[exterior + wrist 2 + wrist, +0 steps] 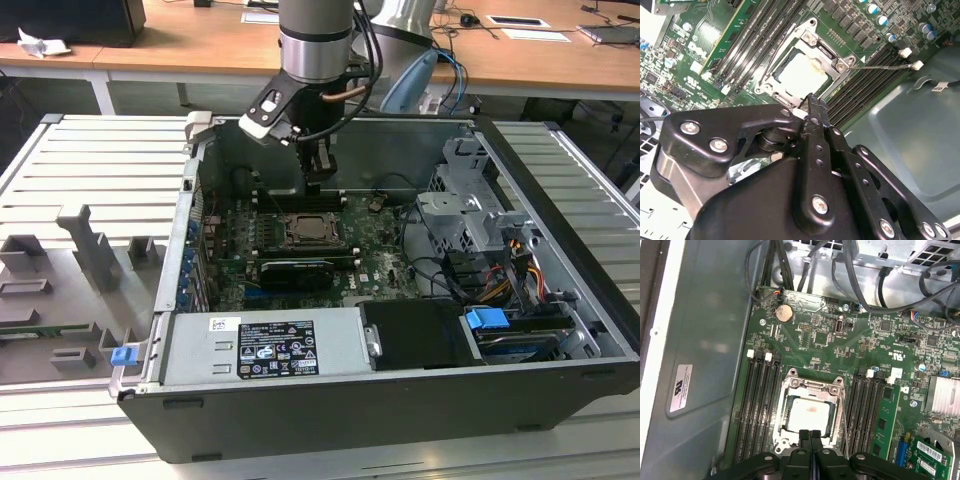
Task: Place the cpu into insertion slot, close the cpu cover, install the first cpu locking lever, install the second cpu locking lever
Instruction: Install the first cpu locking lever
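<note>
Black claw [810,433]: fingers pressed together, nothing btwn. Pale silver-beige square cpu [810,415] sits in silvery-rimmed insertion slot [312,232] just below claw tips, w/ thin silvery cpu cover frame [785,412] down around it. Contact w/ claw unclear.

The cpu [810,412] top is dull pale metal, the cpu cover [785,412] shinier silvery metal — the gripper [810,434] matt black.

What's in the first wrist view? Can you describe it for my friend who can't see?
A shut black gripper hovers over a pale square chip that sits inside a metal frame on a green circuit board.
</note>
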Robot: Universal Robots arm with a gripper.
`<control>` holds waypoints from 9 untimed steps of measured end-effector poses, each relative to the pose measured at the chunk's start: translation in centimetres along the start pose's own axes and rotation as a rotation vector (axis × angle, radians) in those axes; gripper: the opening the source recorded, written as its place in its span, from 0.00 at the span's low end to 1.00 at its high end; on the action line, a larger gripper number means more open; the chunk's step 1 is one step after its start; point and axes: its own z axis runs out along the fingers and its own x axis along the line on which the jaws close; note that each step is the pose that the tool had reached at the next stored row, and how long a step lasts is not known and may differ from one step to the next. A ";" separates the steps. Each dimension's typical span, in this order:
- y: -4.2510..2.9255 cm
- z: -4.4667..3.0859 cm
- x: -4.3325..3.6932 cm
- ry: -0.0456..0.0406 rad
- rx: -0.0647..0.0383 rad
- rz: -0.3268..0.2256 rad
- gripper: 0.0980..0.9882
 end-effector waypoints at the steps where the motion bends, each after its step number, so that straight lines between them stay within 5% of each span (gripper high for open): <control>1: 0.00 0.00 0.00 0.0003 0.000 -0.008 0.01; 9: 0.00 0.00 0.00 0.0042 0.001 -0.105 0.01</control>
